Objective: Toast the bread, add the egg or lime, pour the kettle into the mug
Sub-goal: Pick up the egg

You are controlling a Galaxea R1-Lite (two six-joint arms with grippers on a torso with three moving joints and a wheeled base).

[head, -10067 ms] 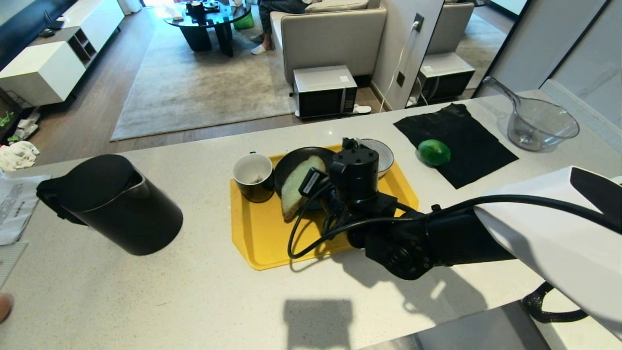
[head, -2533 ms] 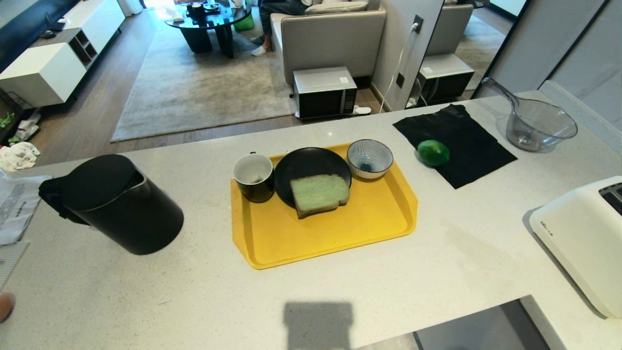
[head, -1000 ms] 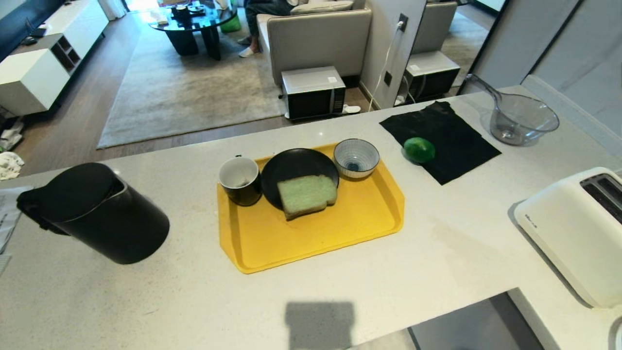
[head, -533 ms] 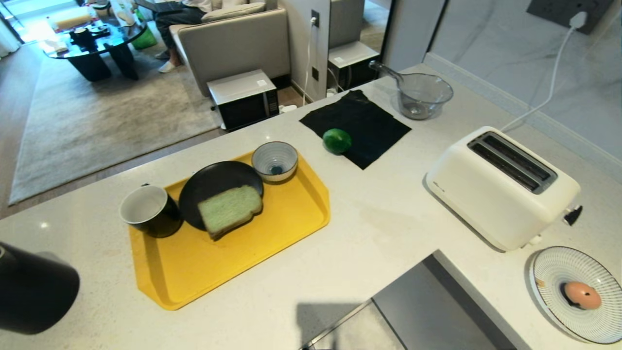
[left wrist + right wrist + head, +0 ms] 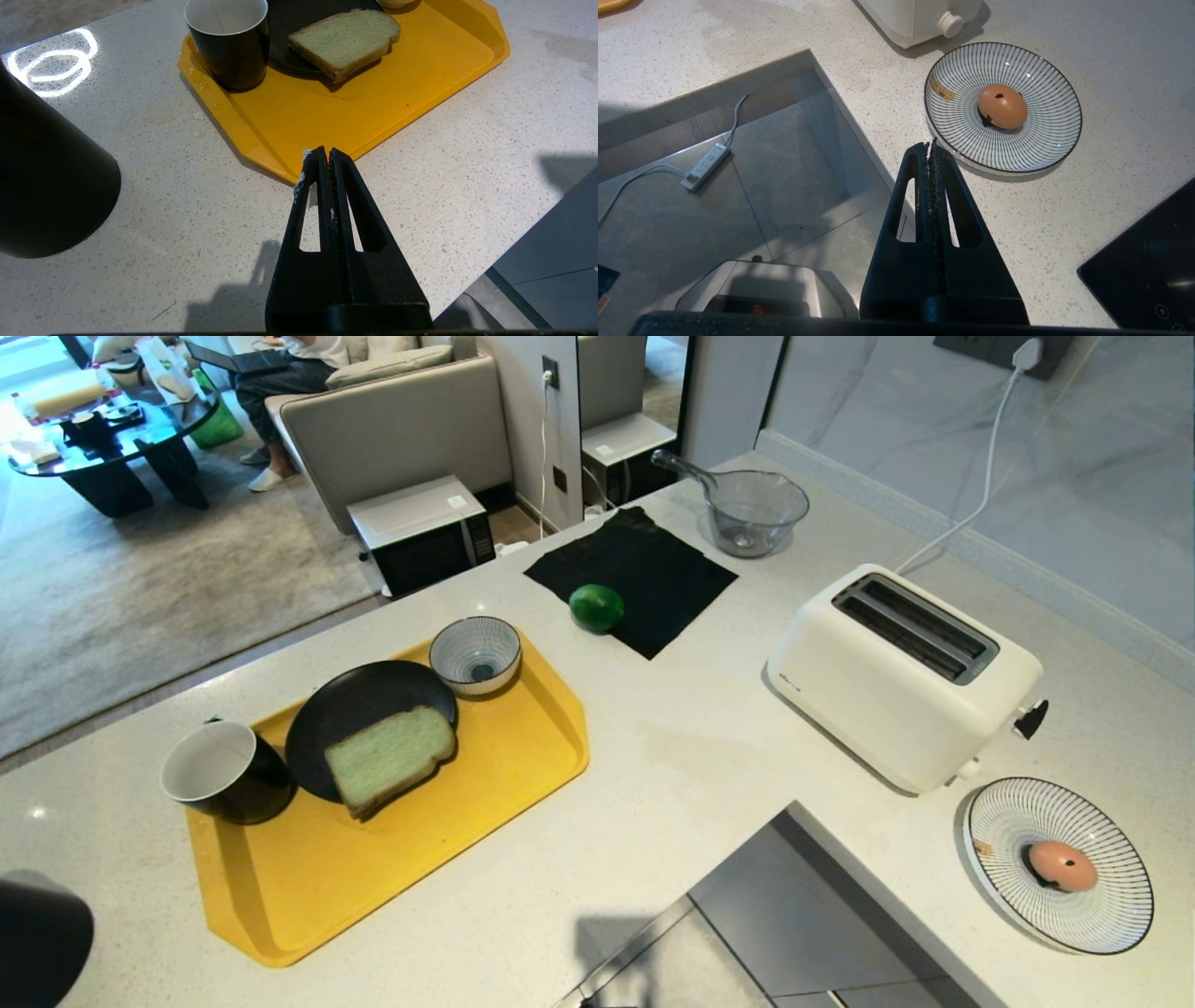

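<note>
The pale green bread (image 5: 389,769) lies half on a black plate (image 5: 355,709) on the yellow tray (image 5: 485,803), beside the black mug (image 5: 220,784). The lime (image 5: 597,608) rests at the edge of a black cloth (image 5: 635,574). On a striped plate (image 5: 1092,896) at the right sits the pinkish egg (image 5: 1061,865). Only a corner of the black kettle (image 5: 37,938) shows at the lower left. My left gripper (image 5: 325,154) is shut and empty above the counter near the tray's corner. My right gripper (image 5: 930,147) is shut and empty, hanging just short of the striped plate (image 5: 1045,140).
A white toaster (image 5: 901,672) stands on the right leg of the counter, plugged into the wall. A clear plastic scoop (image 5: 752,509) stands at the back, and a striped bowl (image 5: 475,655) is on the tray. The counter wraps an inner corner. A person sits on a sofa beyond.
The whole view has swung right: the tray and kettle slid left, the toaster and the egg's plate came into sight. Earlier the right arm left the bread on the black plate and drew back.
</note>
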